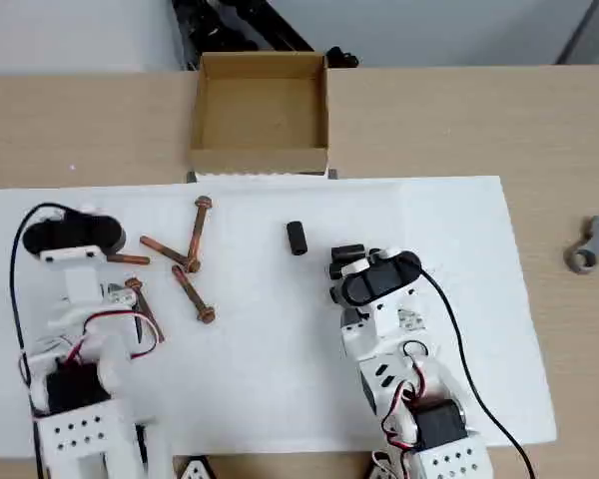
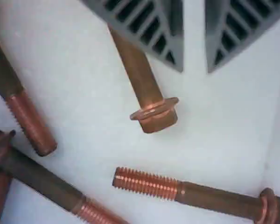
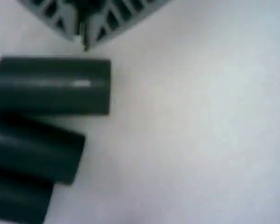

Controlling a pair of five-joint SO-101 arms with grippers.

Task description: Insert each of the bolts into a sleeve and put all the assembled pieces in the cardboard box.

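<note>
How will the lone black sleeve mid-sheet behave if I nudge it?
The sleeve lies on its side, a short smooth cylinder, so it will likely roll across the flat white sheet. It looks rigid and probably light; pinching its round wall might squirt it out.

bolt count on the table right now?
5. Upright bolt, slanted bolt and lower bolt are clustered beside the left arm. Fourth bolt and fifth bolt poke out from under it. More may hide beneath.
</note>
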